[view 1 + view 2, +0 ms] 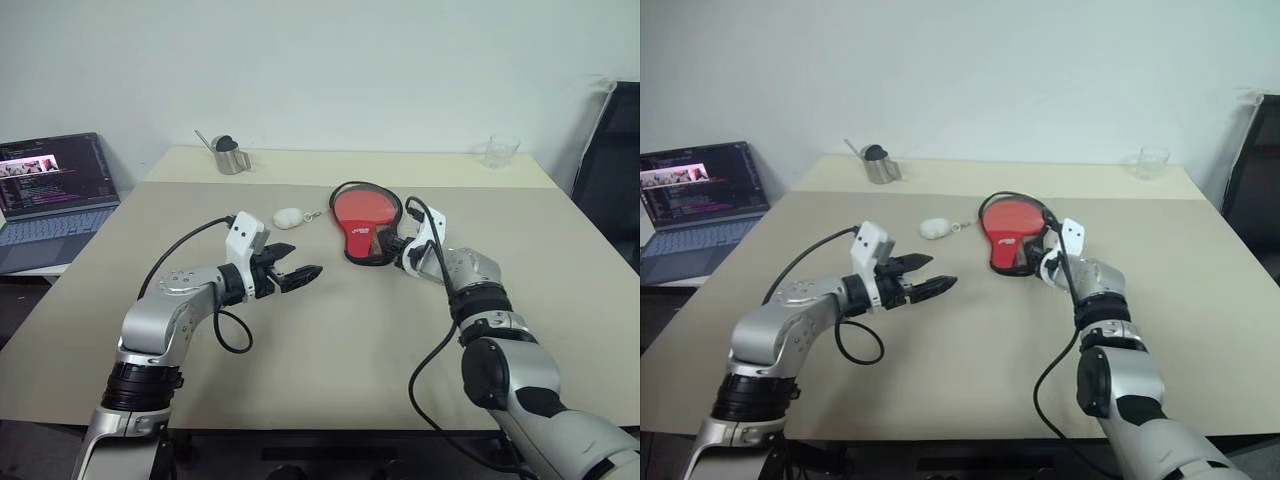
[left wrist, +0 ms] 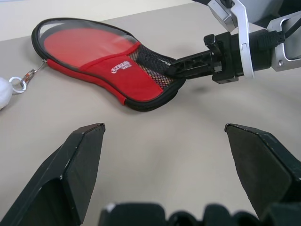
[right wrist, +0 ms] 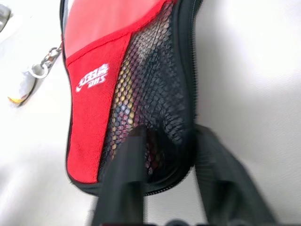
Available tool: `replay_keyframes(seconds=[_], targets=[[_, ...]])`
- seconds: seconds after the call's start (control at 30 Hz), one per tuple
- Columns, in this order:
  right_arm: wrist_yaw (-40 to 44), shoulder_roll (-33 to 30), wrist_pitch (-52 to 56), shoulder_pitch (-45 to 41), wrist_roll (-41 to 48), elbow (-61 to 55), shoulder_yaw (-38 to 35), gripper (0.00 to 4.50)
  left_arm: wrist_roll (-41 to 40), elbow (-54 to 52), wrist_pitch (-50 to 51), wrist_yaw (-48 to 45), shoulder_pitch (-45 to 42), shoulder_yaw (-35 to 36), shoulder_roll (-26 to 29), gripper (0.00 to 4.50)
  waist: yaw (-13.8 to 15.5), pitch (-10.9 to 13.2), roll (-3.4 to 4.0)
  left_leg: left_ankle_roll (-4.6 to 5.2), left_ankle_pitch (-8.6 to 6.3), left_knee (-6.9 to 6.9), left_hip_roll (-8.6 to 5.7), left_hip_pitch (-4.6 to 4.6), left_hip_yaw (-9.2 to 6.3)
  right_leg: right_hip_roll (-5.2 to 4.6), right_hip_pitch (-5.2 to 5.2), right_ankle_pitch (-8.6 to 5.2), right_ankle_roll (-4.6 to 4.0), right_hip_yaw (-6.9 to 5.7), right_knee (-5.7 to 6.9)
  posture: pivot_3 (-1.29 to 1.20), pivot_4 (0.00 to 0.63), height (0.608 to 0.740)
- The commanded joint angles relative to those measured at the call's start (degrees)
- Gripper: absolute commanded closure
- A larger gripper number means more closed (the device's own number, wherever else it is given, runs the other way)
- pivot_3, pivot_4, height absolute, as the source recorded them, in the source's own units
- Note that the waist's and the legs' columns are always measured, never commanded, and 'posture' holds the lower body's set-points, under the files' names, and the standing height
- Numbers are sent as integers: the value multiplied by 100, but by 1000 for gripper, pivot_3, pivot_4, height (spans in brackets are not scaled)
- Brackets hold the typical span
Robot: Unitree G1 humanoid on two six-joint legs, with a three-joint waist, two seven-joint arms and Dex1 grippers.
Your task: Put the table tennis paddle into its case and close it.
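Paddle (image 2: pixel 82 44) is already inside the case (image 2: pixel 123 79), red face showing thru the clear front; case lies flat on the table (image 1: pixel 330 330), mid-far, slightly to the robot's right. Handle end w/ mesh pocket points toward the robot. Zipper runs along the black trim; can't tell how far it's zipped. Keyring + small white fob (image 1: pixel 289 217) hang off the far end of the case, lying just beside it to the left.

R gripper (image 3: pixel 162 155) has its 2 fingers clenched on the mesh handle end of the case, 1 finger over the mesh, 1 at the trim edge. Looks like a pinch on fabric, maybe near the zip pull, which I can't make out. L gripper (image 1: pixel 300 272) hovers released, jaws wide, over bare table near the case, touching nothing.

Step in hand, my read: closing the case. To do it well: R keeps the handle end pinned so the pouch doesn't slide, L comes in to brace the round end or take the pull, then drag along the trim line, not upward, or the soft case lifts and bunches. Paddle handle must sit fully in before the zip passes it.

Writing: white logo on the red band, stylised letters, not readable for sure. Laptop (image 1: pixel 55 195) off the left side shows code, too small to read. Metal cup (image 1: pixel 231 156) and clear glass (image 1: pixel 499 151) at far edge, no labels seen.
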Motion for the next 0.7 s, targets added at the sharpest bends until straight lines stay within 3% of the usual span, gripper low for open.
replay_keyframes(seconds=[0.03,0.47,0.7], targets=[[-47,-45,-46,-69,19,64,-3,4471,14,-167,-99,36,-91,7,-1,17,2,0,0,0,0,0,0,0,0,0,0,0,0,0,0,0,150,740],[-53,-53,-49,-5,-32,26,77,4471,71,-187,-125,84,-50,-35,-24,17,3,0,0,0,0,0,0,0,0,-1,1,0,0,0,0,0,150,740],[345,-216,938,397,-15,-946,545,4471,77,-199,-111,57,-16,-56,12,17,8,0,0,0,0,-3,2,-1,-1,-1,1,0,-1,0,-5,0,150,740]])
